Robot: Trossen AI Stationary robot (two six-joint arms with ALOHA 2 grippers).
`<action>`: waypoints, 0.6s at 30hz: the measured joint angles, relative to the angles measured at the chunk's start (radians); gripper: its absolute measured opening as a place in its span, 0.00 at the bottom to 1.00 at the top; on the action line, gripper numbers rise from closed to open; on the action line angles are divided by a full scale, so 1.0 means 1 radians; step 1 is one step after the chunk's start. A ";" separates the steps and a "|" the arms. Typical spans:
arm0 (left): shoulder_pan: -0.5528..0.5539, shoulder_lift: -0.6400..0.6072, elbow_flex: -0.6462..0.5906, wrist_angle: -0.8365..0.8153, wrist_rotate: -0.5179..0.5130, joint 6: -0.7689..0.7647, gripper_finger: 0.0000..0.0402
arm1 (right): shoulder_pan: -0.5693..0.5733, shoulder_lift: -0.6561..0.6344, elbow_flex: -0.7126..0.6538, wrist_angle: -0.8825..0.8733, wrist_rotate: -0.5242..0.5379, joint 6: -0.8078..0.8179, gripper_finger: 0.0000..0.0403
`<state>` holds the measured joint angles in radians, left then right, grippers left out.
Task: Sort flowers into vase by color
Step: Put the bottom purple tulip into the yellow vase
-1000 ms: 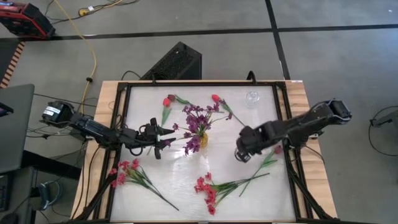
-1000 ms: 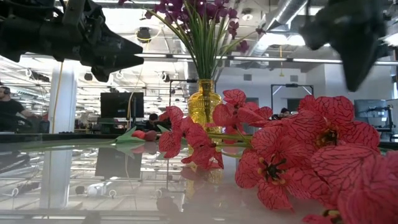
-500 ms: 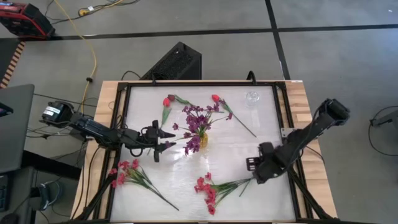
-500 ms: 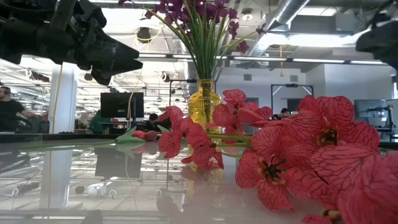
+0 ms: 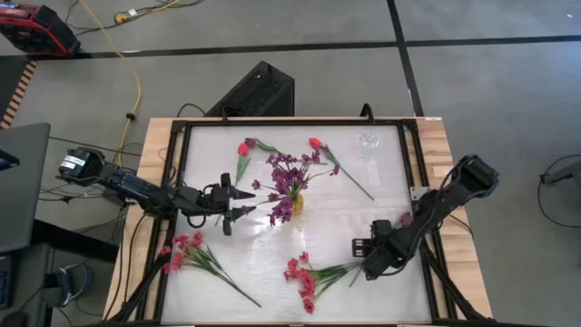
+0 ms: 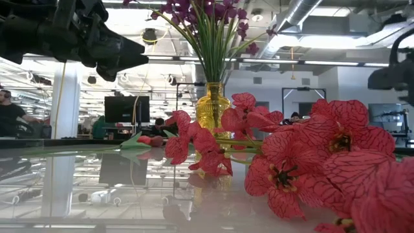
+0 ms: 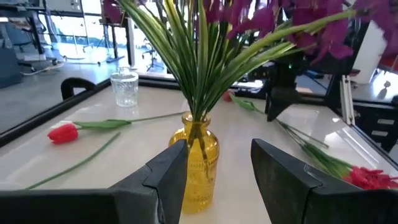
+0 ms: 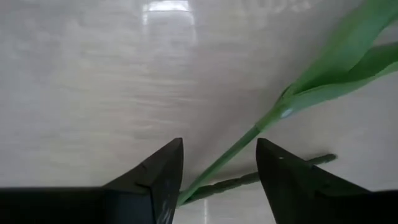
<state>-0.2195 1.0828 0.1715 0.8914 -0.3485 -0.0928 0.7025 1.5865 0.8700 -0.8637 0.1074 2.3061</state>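
Note:
A yellow vase (image 5: pixel 296 203) in the table's middle holds purple flowers (image 5: pixel 289 173). My left gripper (image 5: pixel 243 205) hovers open just left of it, fingers level and pointing at the vase (image 7: pixel 198 163). Two red tulips (image 5: pixel 243 148) (image 5: pixel 314 143) lie at the far side. One red-pink sprig (image 5: pixel 186 249) lies near left. Another (image 5: pixel 303 277) lies near the middle, its green stems (image 5: pixel 343 269) running right. My right gripper (image 5: pixel 363 260) is low over those stems and open, with one finger on each side of a stem (image 8: pixel 250 133).
A small clear glass vase (image 5: pixel 368 143) stands at the far right. A small pink bloom (image 5: pixel 405 218) lies beside my right arm. Black frame rails (image 5: pixel 419 182) edge the table. The red-pink blooms (image 6: pixel 310 162) fill the low view's near right.
My right gripper has swung from beside the table's middle toward the near edge and come down low over the stems of the near red-pink sprig. Its fingers have opened on the way. The flowers and the vase lie as before.

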 joint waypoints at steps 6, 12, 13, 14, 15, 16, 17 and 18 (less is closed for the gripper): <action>0.004 0.000 0.000 -0.003 0.002 0.003 0.42 | 0.000 0.040 0.000 0.033 -0.008 0.001 0.52; 0.008 0.000 0.000 -0.003 0.002 0.002 0.42 | -0.004 0.049 0.002 0.033 0.008 -0.001 0.37; 0.008 0.000 0.000 -0.003 0.003 0.002 0.42 | -0.004 0.048 0.002 0.031 0.018 -0.003 0.33; 0.008 0.000 0.000 -0.003 0.003 0.002 0.42 | -0.005 0.044 0.001 0.030 0.027 -0.003 0.29; 0.008 0.000 0.000 -0.003 0.003 0.002 0.42 | -0.008 0.041 0.000 0.028 0.042 -0.006 0.26; 0.008 0.000 0.000 -0.004 0.003 0.002 0.42 | -0.013 0.037 0.000 0.028 0.061 -0.017 0.22; 0.008 0.000 0.000 -0.005 0.003 0.002 0.42 | -0.019 0.030 0.000 0.030 0.079 -0.032 0.18; 0.008 0.000 0.000 -0.005 0.002 0.001 0.42 | -0.028 0.019 0.000 0.028 0.100 -0.054 0.14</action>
<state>-0.2115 1.0832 0.1713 0.8864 -0.3462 -0.0914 0.6743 1.6057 0.8700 -0.8359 0.2075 2.2521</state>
